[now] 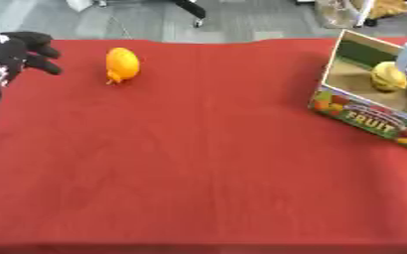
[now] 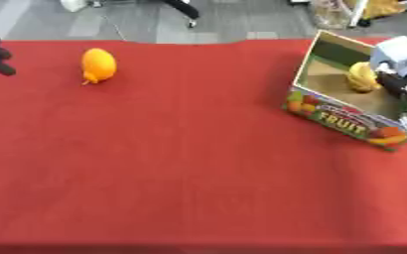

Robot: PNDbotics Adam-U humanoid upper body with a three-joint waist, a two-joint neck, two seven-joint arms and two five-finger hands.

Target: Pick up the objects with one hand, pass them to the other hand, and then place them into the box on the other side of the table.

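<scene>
Left eye view is showing the left hand (image 1: 14,52), fingers relaxed, hovering near the orange fruit (image 1: 122,64) on the red table (image 1: 198,163), needing a grasp before passing toward the box (image 1: 363,116).

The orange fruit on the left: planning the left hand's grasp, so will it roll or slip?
The orange fruit looks rounded and smooth, so a nudge probably rolls it on the red cloth. Its small stem end may limit rolling. The left hand sits beside it.
</scene>
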